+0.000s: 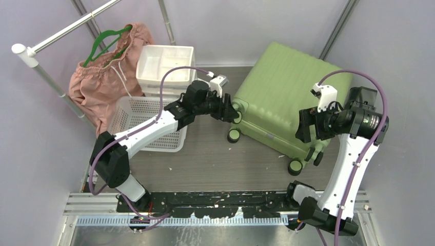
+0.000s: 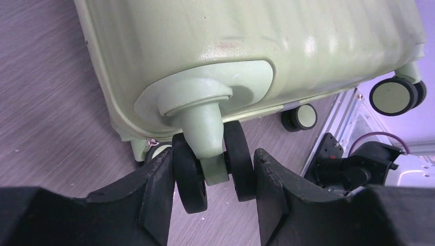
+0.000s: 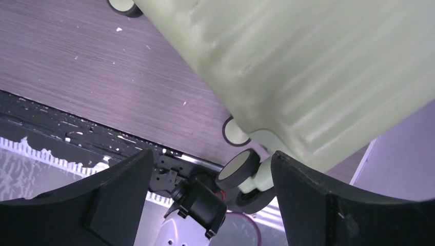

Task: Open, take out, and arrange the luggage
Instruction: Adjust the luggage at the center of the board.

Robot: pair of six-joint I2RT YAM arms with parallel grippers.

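The luggage lies shut and flat on the surface, right of centre, its wheeled end towards the arm bases and its long axis running away from them, leaning slightly right. The left end effector reaches in from the left to the near-left corner. In the left wrist view its 2 fingers bracket the twin-wheeled caster, closed about as far as the tyres allow and appearing to pinch them. The right end effector hangs at the case's near-right side, spread wide with nothing between its fingers. Its wrist view shows the ribbed shell just beyond and another wheel below.

The shell's zip and seam run along the case's edges, so the opening step is judged not yet begun. The left arm has the only hold, at the corner, and any swing of the case would probably pivot there. A white basket stands at the left, apart from the case.
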